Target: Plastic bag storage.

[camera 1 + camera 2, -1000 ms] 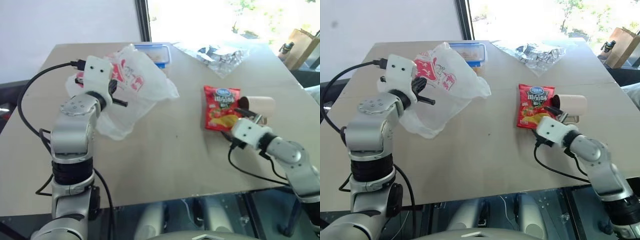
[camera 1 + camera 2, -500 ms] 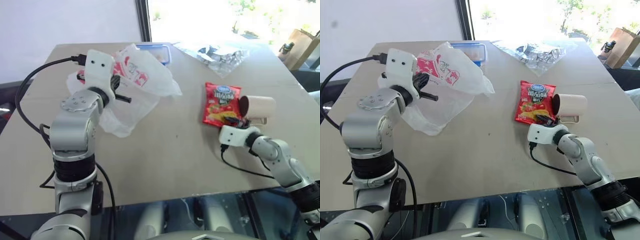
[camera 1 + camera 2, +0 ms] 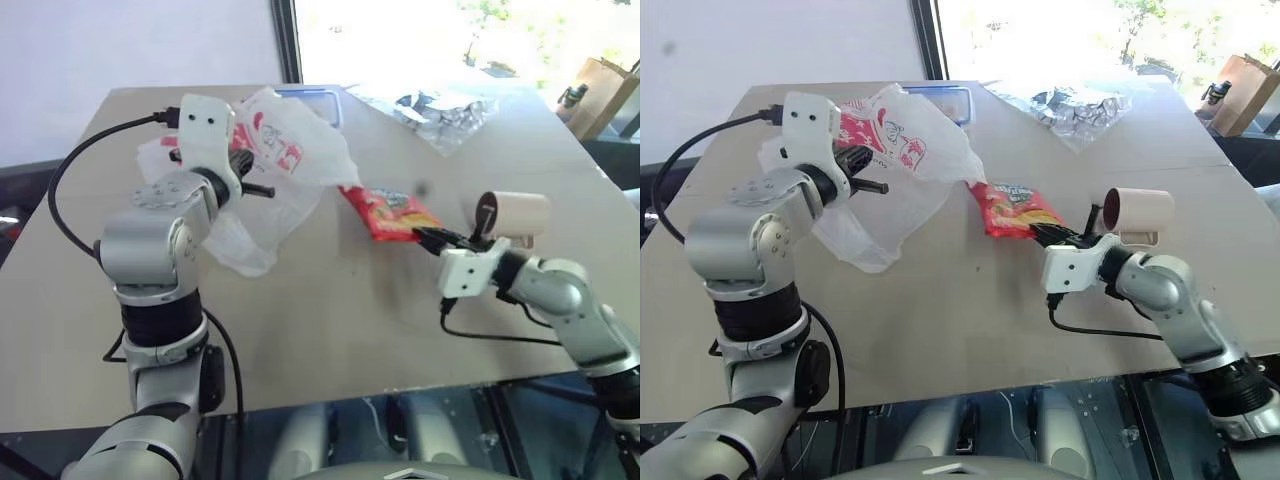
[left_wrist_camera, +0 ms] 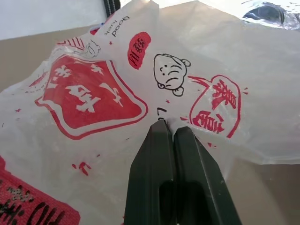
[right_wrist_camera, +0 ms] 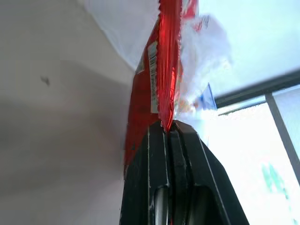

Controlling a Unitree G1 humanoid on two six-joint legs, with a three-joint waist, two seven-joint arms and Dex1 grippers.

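Lifting one snack packet (image 3: 1012,208) off the table since earlier, my right gripper (image 3: 1052,236) pinches it; my left gripper (image 4: 169,129) is clamped on one plastic bag (image 3: 902,160).

Indoor test room (plain table (image 3: 330,330) beside window (image 3: 420,40)).

A pale beige worktop (image 3: 330,330) carries the clutter. A red snack packet (image 3: 385,212) is raised off the surface near the middle, tilted, its printed face turned upward. To its right a tan cup (image 3: 515,213) lies on its side with the dark opening facing the packet and a handle underneath. At the far edge sits a shallow container with a blue rim (image 3: 318,97), largely hidden, its contents impossible to make out. Beside it, further right, is a heap of clear silvery wrapping (image 3: 440,110). Beyond the far right corner stands what may be a brown paper bag (image 3: 603,95), next to the bright window (image 3: 420,35).
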